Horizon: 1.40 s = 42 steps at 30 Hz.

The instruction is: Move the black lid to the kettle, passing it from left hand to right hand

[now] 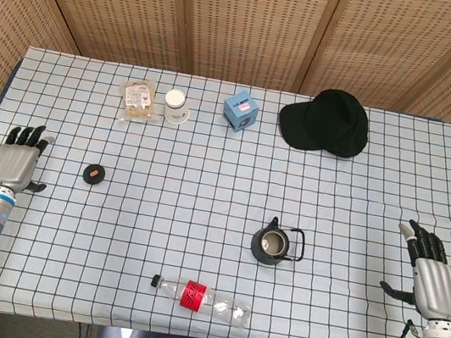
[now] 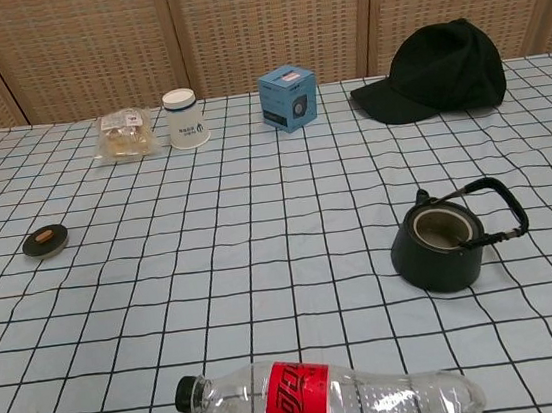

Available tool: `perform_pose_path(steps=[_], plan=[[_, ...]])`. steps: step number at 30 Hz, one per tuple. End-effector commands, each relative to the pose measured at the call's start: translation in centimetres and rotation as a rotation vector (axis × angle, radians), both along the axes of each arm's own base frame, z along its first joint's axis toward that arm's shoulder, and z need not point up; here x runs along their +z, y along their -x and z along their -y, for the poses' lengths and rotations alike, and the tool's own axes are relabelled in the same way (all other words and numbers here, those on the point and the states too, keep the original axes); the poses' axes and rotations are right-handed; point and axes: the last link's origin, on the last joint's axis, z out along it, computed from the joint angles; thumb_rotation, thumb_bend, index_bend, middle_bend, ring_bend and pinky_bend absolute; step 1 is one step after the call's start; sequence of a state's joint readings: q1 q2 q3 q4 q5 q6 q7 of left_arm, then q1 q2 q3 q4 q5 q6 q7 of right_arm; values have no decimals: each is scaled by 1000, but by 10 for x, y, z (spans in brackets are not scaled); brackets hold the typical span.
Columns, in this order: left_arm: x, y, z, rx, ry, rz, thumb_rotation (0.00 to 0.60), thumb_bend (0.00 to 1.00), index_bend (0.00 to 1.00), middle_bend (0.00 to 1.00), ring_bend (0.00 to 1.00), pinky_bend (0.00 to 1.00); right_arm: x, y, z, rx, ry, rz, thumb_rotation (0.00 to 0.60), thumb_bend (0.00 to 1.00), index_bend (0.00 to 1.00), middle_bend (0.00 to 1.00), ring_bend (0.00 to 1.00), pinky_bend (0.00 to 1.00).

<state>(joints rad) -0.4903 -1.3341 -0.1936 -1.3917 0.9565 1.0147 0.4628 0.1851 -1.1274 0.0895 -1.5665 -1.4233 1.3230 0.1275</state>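
A table covered with a pale blue cloth printed in a black grid (image 1: 207,175) carries seven loose objects, one of each kind. The small round black lid with a brownish knob (image 1: 94,172) lies flat on the cloth in the left half, just beside — but apart from — the robot's left hand (image 1: 17,163), which hangs over the left edge with its dark fingers extended, slightly spread and holding nothing. The dark round metal kettle with a looped black handle (image 1: 273,245) stands upright right of centre, well apart from the lid; its mouth is uncovered, and the chest view shows a light inner wall, though whether it holds any liquid cannot be told. Near the front edge lies one clear plastic bottle with a red label and black cap (image 1: 201,297) on its side, cap pointing left; it appears to be without contents. Along the far side, from left to right, stand or lie one clear plastic packet of pale brown snack food (image 1: 138,98), one white cup with a white lid, one small light blue cardboard box (image 1: 240,110) and one black fabric baseball cap (image 1: 327,122). The robot's right hand (image 1: 430,274) hovers at the right edge of the table, near the front corner — fingers extended and apart, thumb out to the side, gripping nothing. A sliver of the left hand appears at the left edge of the chest view.
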Motion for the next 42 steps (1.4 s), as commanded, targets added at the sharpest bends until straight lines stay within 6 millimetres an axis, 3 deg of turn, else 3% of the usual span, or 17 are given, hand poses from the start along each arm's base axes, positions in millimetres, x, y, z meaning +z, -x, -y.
perform_pose_path(steps=[1,5,20,42], plan=[[-7,-1,-11,9,21,-11,600,105,174,0,0,0,0,0,0,0,0,0,600,228,93,0,0,0],[-22,-5,-20,8,61,-17,600,168,188,0,0,0,0,1,0,-2,1,0,600,228,94,0,0,0],[-64,-23,-41,10,126,-45,600,167,187,0,0,0,6,4,2,-12,16,17,600,228,94,0,0,0],[-92,-36,-52,-7,142,-76,600,178,254,0,0,76,8,6,3,-19,17,18,600,229,94,0,0,0]])
